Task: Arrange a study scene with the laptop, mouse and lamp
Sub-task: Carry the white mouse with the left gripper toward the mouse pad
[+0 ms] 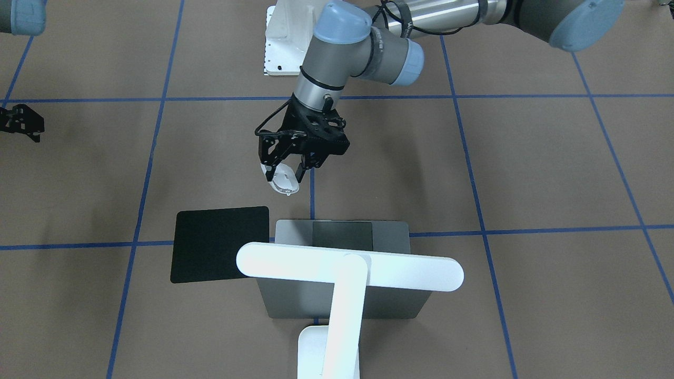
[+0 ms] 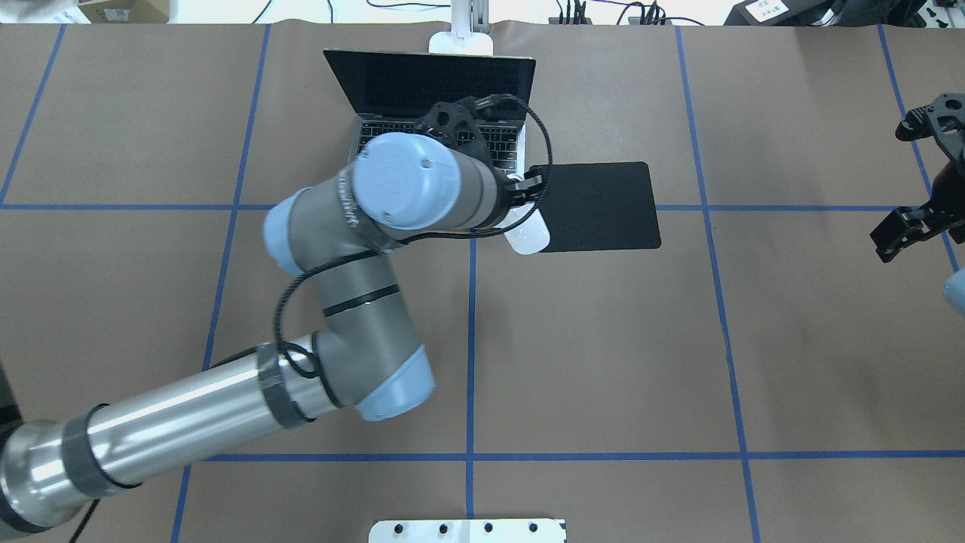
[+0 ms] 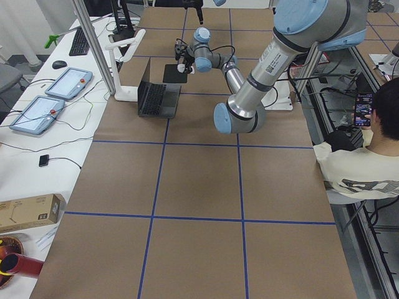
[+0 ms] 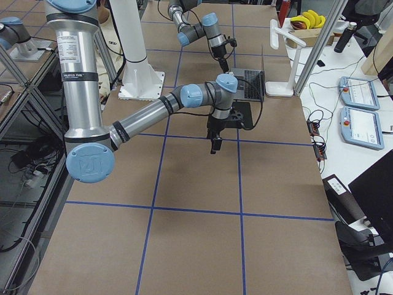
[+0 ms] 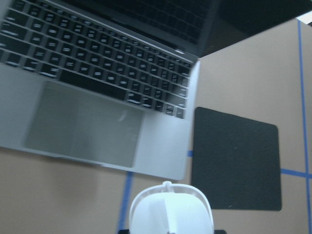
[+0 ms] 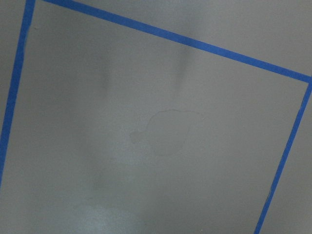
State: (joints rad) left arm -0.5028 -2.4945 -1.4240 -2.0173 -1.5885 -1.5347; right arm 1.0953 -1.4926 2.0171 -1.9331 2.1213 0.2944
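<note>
White and shiny, the small oval mouse (image 1: 283, 180) is pinched between the two black fingers of the left claw (image 1: 284, 168), held up above the brown table (image 1: 526, 173) near the middle of the front-facing view. The claw hides its top end there. It hangs tilted, with its long side running from upper left to lower right.

In the overhead view the big grey arm covers most of the mouse. Only its lower end pokes out, by the lower left corner of the thin black square pad (image 2: 603, 205). The left wrist view cuts off its near end at the bottom edge, and its far end points up toward the laptop's near right corner.

The slim grey metal laptop (image 2: 430, 79) stands open at the top middle of the overhead view. Its wide side runs left to right and its dark screen faces the bottom of the frame. The arm hides much of its keyboard. The pad lies flat just right of it.

In the front-facing view, the white desk lamp with a long flat bar head (image 1: 347, 268) lies across the lower middle. The bar runs left to right and hides the top edge of the laptop lid. The lamp's base is cut off at the bottom.

The right claw (image 1: 21, 122) sits at the left edge, partly cut off and well apart from the rest. It is spread open.
</note>
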